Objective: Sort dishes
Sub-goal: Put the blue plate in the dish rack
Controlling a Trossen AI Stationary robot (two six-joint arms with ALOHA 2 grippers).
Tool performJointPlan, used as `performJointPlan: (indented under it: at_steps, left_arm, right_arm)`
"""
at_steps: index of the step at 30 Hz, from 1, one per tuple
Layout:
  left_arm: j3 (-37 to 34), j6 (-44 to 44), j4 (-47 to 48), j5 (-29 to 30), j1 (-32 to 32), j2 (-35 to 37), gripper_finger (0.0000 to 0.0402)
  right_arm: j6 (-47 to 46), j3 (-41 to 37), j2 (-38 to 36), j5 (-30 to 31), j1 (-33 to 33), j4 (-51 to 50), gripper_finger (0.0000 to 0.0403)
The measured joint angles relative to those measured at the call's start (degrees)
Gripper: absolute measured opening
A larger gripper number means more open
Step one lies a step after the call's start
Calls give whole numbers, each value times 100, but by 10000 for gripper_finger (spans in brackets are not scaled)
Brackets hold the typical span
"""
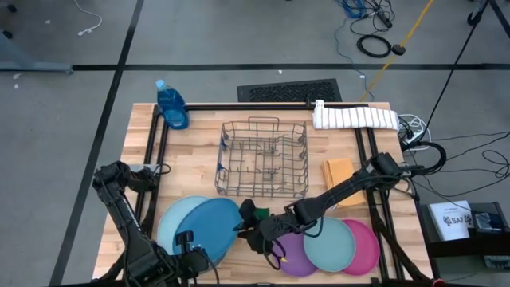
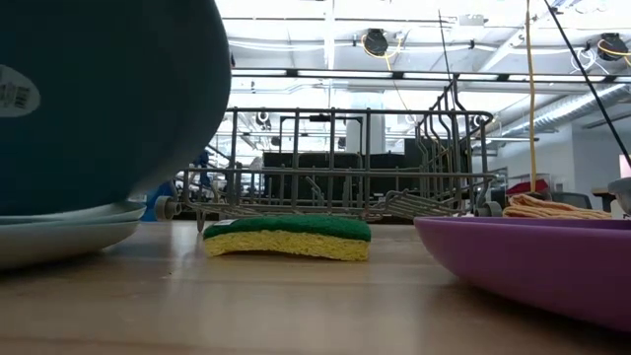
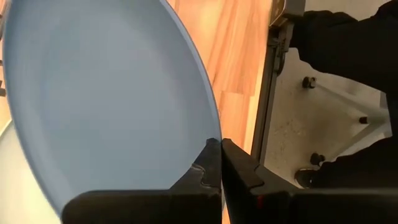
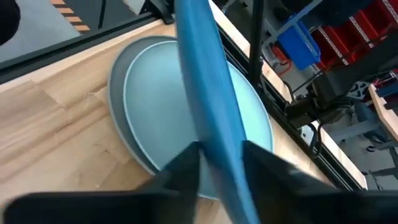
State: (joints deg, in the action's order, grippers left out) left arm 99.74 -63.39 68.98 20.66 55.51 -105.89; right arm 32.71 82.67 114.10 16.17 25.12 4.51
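Note:
The large deep-blue plate [image 1: 213, 227] is tipped up over the pale-blue plate [image 1: 169, 223], which lies flat on the table; in the low view the deep-blue plate [image 2: 99, 99] hangs above the pale-blue plate [image 2: 59, 235]. My left gripper [image 1: 188, 240] is shut on its near rim. My right gripper [image 1: 245, 229] is closing on its right rim. The purple plate [image 1: 296, 257], teal plate [image 1: 328, 243] and pink plate [image 1: 365, 247] lie overlapping at the near right. My left gripper [image 3: 217, 149] pinches the deep-blue plate's near rim [image 3: 208, 134] between its two fingers, coming down from above. The plate is tilted, raised off the pale-blue plate [image 3: 7, 180]. My right gripper [image 4: 221, 158] has one finger on each face of the deep-blue plate's rim [image 4: 214, 134], which shows edge-on between them. It comes from the table's right. The plate stands tilted above the pale-blue plate [image 4: 161, 93].
The grey wire rack [image 1: 263, 158] stands mid-table behind the plates. A green sponge [image 2: 288, 237] lies between rack and plates. A blue bottle [image 1: 171, 104], a rolled white towel [image 1: 355, 117] and an orange cloth [image 1: 339, 171] sit farther off. Bare wood shows left of the rack.

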Motion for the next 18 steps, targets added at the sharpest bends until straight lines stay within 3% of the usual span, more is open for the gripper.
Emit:
performJointPlan:
  at_steps: [4, 14, 18]
  left_arm:
    - [0, 94, 33, 51, -10, 5, 1]
    - [0, 88, -10, 275, -26, 28, 1]
    - [0, 78, -71, 425, -29, 207, 31]
  right_arm:
    - [63, -26, 10, -421, 14, -223, 17]
    - [32, -24, 13, -368, 14, -199, 7]
    - [-32, -13, 10, -311, 11, -135, 7]
